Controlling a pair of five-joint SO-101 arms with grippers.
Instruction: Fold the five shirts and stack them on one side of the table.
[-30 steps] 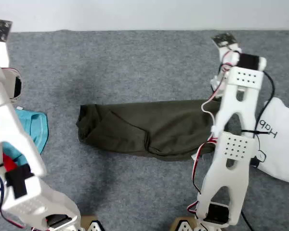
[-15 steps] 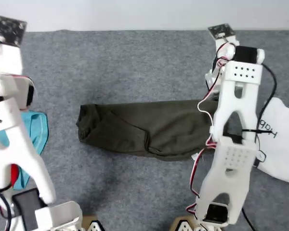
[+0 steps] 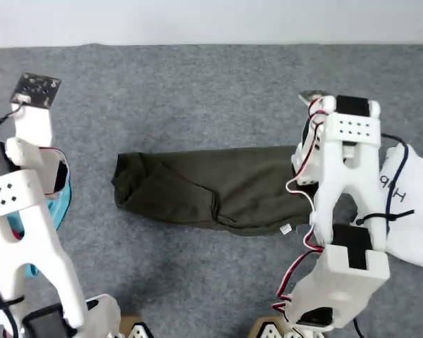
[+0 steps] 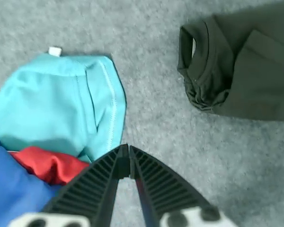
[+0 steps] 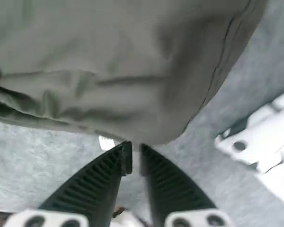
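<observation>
Where the right tool points, the olive shirt lies just beyond.

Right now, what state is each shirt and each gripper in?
olive shirt: folded into a long strip, flat mid-table, not stacked.
teal shirt: crumpled, in the heap at the left side.
red shirt: bunched, partly on the teal shirt.
blue shirt: unfolded, in the same heap.
white shirt: lying at the right edge, partly behind an arm.
left gripper: shut, empty.
right gripper: slightly open, at the olive shirt's edge.
</observation>
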